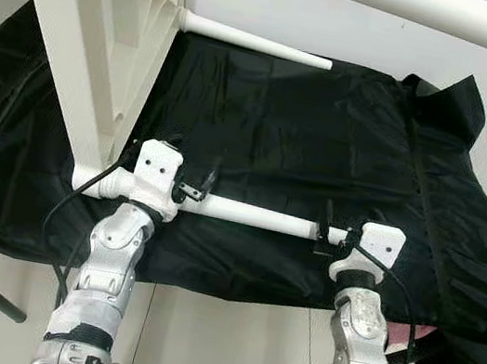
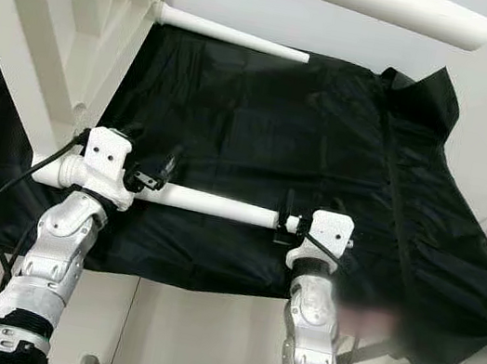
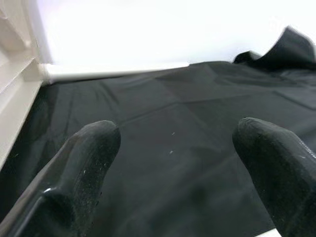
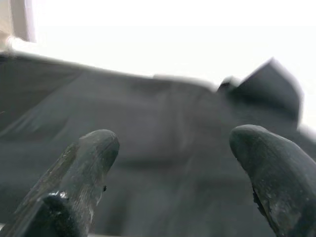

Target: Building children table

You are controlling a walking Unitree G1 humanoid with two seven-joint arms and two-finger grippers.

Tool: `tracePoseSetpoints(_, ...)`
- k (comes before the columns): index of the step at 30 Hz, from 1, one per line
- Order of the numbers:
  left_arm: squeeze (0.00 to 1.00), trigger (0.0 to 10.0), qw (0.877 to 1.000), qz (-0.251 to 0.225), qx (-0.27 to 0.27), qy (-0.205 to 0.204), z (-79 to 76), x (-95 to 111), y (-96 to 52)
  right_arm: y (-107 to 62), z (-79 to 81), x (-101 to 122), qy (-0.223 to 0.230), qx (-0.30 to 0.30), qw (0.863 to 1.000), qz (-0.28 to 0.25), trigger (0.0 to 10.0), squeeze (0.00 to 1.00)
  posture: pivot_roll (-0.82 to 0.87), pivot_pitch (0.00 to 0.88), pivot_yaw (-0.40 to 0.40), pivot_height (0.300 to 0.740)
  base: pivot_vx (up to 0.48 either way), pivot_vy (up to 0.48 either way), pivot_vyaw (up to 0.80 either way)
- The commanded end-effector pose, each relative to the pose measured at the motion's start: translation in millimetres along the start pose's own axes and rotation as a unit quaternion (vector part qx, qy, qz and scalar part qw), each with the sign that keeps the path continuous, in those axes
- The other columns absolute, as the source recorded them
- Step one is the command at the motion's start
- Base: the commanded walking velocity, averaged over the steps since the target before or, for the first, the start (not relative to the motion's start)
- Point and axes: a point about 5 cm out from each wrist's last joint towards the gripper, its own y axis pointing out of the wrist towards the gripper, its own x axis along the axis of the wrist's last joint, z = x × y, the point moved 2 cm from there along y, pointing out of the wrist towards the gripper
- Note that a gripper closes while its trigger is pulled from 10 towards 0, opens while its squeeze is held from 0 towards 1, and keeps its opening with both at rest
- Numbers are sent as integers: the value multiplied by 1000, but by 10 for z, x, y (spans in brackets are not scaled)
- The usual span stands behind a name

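Tabletop (image 1: 71,38) of the white children's table is standing tipped on edge over a black sheet (image 1: 306,146), presumably exposing its leg sockets. Near leg (image 1: 247,213) is lying level, joined at its corner. Left end effector (image 1: 194,185) and right end effector (image 1: 325,234), fingers spread wide, are over it; actual contact is hidden.

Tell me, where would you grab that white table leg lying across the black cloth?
Probably mid-shaft, from above. The near table leg is a round tube lying level on the black cloth, one end joined to the tipped tabletop. The open left end effector and right end effector already flank that bare stretch.
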Motion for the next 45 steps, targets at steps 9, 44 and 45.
tracePoseSetpoints(9,0,10000,994,12,-83,-66,-217,117,69,256,-60,832,-189,35,961,-198,10000,0,6,106,-33,740,0,0,0)
tracePoseSetpoints(44,0,10000,970,148,-165,-104,-298,19,-566,44,312,961,-257,133,909,-301,10000,0,34,123,-46,740,0,0,0)
tracePoseSetpoints(45,0,10000,968,150,-171,-102,-328,35,-617,58,274,887,-227,125,927,-271,10000,0,34,123,-46,740,0,0,0)
